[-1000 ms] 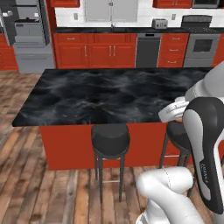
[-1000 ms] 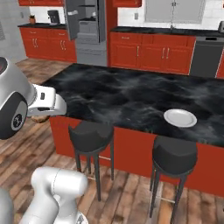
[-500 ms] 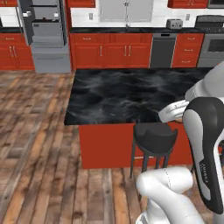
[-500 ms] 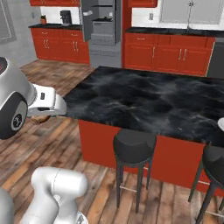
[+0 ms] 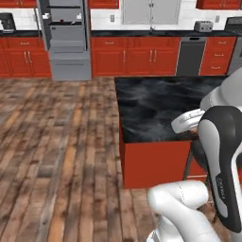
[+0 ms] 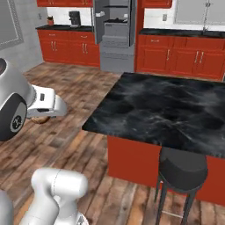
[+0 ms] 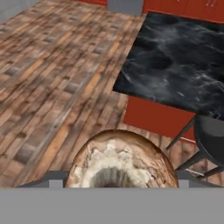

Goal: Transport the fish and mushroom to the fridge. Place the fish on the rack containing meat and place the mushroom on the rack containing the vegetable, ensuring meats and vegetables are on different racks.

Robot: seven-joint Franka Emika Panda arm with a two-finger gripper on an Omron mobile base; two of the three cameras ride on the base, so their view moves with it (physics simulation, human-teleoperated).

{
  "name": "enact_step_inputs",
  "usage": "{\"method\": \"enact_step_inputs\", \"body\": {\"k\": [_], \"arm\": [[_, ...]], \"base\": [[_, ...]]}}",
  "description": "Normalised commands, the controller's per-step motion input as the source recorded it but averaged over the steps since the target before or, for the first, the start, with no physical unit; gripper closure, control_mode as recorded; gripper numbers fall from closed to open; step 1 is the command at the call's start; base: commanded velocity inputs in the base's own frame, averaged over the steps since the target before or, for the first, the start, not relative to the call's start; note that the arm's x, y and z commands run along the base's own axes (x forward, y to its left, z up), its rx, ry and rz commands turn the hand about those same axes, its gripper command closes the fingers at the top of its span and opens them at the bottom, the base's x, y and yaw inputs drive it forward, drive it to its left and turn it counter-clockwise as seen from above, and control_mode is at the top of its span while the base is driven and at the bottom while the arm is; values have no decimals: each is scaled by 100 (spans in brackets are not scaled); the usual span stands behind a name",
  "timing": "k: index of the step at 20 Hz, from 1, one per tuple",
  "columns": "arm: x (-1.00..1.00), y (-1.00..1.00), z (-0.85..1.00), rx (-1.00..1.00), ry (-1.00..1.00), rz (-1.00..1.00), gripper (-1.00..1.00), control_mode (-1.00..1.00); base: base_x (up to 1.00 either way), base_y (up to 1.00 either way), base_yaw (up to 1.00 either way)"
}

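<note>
brown mushroom [image 7: 122, 159] between the jaws — fingertips hidden, underside cut off

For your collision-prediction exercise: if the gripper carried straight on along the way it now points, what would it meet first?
The gripper is shut on the mushroom and points down and forward. Beyond it the line seems to meet the wooden floor beside the island counter, though depth is unclear.

floor: wood planks [image 5: 56, 142] | island: black marble [image 6: 167, 110] | cabinets: red [image 5: 137, 61]

White arm folded close over base; end effector [image 7: 114, 186] clamped around mushroom [image 7: 122, 159]
</note>
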Motion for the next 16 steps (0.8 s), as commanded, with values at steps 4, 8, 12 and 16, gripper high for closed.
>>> {"method": "enact_step_inputs", "body": {"k": [4,8,12,16], "arm": [[0,0,0,0,0,0,100,100],[0,0,0,0,0,0,100,100],[0,0,0,0,0,0,100,100],[0,0,0,0,0,0,100,100]], "base": [[89,100,-17],[95,100,-18],[99,100,-19],[100,100,-21]]}}
